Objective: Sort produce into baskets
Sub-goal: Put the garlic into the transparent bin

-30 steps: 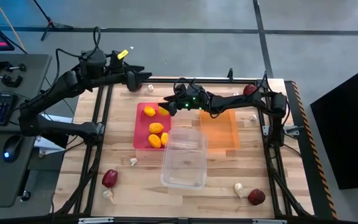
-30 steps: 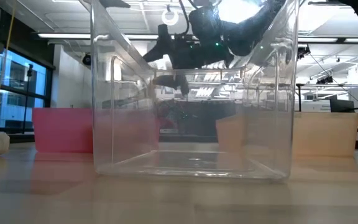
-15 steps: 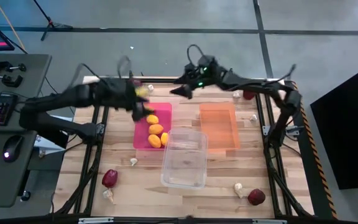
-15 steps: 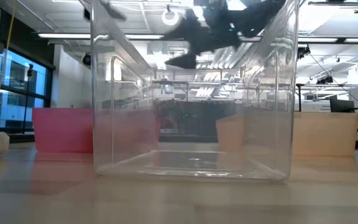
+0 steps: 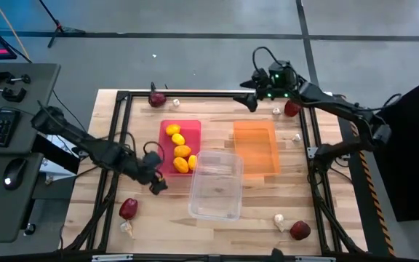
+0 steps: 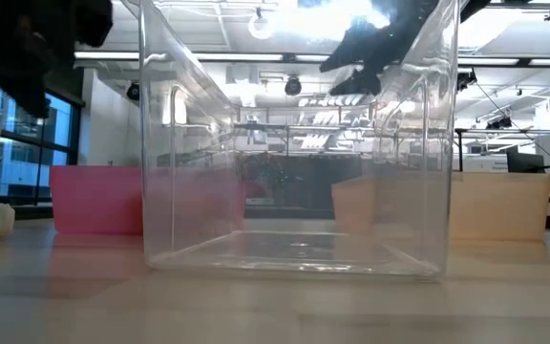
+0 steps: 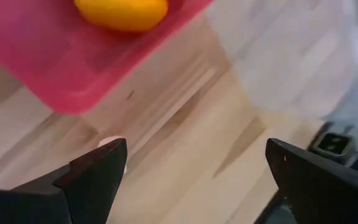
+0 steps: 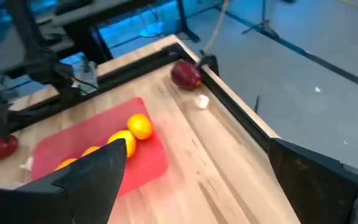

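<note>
While the left claw [image 5: 156, 183] hovers released over a garlic bulb [image 7: 112, 149] beside the pink bin [image 5: 167, 166], the right claw [image 5: 249, 100] hangs released above the worktop's [image 5: 260, 204] far edge.

Two slim black multi-jointed arms with matte tubular links and bulkier joint housings. Left arm's dark two-finger gripper [image 5: 156, 183] has a black cable looping over its wrist. Right arm's dark two-finger gripper [image 5: 251, 102] carries a boxy wrist block with small green lights and a black cable arching above. Fingers [image 7: 92, 180] are flat, angular, matte black.
</note>
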